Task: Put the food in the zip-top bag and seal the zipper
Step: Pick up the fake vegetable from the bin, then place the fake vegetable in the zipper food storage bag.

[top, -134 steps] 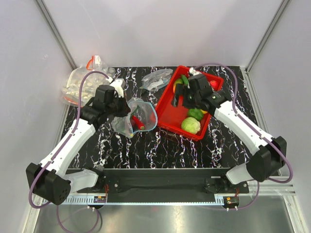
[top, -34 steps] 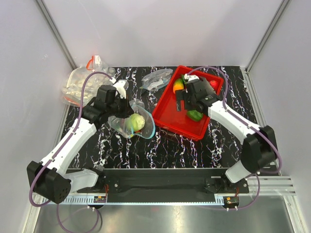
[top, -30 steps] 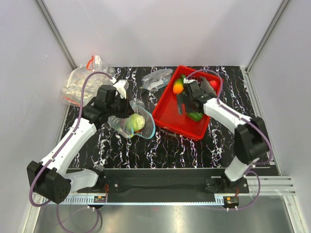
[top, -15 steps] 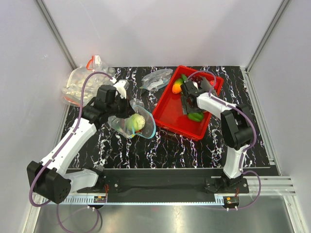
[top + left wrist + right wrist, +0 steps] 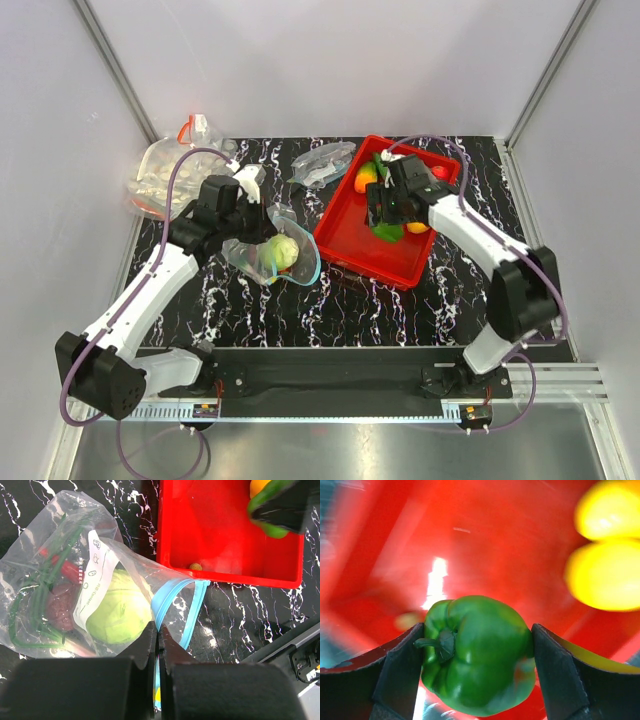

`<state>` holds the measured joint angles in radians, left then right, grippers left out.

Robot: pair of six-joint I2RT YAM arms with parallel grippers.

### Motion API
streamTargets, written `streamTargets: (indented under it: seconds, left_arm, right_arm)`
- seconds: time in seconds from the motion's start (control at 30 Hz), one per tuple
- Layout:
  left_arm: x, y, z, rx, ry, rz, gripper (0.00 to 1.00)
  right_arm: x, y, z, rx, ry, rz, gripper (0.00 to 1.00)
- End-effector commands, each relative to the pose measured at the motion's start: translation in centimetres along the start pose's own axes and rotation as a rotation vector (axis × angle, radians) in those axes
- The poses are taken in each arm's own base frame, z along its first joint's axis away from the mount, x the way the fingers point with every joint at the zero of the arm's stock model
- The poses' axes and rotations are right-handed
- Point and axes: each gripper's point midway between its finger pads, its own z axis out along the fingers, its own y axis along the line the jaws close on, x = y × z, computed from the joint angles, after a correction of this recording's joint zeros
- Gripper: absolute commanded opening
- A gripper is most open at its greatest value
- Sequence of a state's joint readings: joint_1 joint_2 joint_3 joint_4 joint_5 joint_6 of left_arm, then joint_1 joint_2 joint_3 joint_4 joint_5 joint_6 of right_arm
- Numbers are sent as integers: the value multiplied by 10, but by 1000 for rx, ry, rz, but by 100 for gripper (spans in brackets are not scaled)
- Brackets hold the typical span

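With the pepper [image 5: 485, 640] clamped in the right gripper [image 5: 477, 670] over the red tray [image 5: 215, 535] and the bag [image 5: 100, 545], chilli [image 5: 65, 567] and round fruit [image 5: 117, 610] inside, pinched at its mouth by the left gripper [image 5: 156, 632], filling is judged underway, and the pepper must next be carried across and released into that mouth.

Bright, even light; the right wrist view's background blurs, with glare on the red tray [image 5: 440, 575].

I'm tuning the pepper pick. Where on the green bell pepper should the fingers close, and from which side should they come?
Across its broad middle, coming down from above, as the right gripper holds it now. The green bell pepper is bulbous, so opposite flanks give wide, stable contact. Avoid the thin stem.
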<state>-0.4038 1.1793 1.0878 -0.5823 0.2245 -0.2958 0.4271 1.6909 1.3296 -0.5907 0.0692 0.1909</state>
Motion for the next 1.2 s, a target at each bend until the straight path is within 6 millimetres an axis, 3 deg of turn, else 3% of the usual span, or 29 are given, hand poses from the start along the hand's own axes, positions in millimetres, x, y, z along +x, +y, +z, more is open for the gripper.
streamTargets:
  seconds: [0.0,0.07,0.1,0.2,0.37,0.47,0.7,0.87,0.9,0.93,1.0,1.03,1.17]
  left_arm:
    - [-26,-13,-10,41,-83,22,0]
    - [-26,-13,-9,44,-79,19,0]
    - [-25,-14,-9,50,-76,14,0]
    - [-24,-22,-5,88,-55,-14,0]
    - [-27,-32,-5,128,-12,-46,0]
    - [-34,-41,-14,152,-15,-66,0]
    - [-48,-79,-39,315,-40,-178,0]
    - [-44,-119,-60,567,-25,-292,0]
    - [-44,-121,-58,602,-34,-342,0]
    - [-45,-124,-66,625,-59,-351,0]
    - [-39,-120,-62,621,-72,-390,0]
    - [-37,-118,-62,617,-79,-394,0]
    - [-23,-115,-51,617,-30,-409,0]
  right_arm:
    - [-40,64,-65,-377,-187,1,37]
    - [-39,90,-87,-530,-213,2,36]
    - [-50,105,-106,-594,-291,-15,35]
    - [-44,144,-131,-719,-331,-81,34]
    - [-25,203,-147,-868,-351,-178,33]
    - [-29,230,-157,-988,-414,-168,31]
    - [-25,241,-142,-1017,-438,-131,29]
    - [-20,226,-127,-930,-465,-70,27]
    - [-20,223,-129,-919,-479,-58,26]
    - [-11,217,-120,-898,-463,-48,26]
    - [-11,209,-111,-852,-484,3,27]
    - [-1,204,-101,-840,-471,15,27]
    - [1,218,-93,-892,-479,54,28]
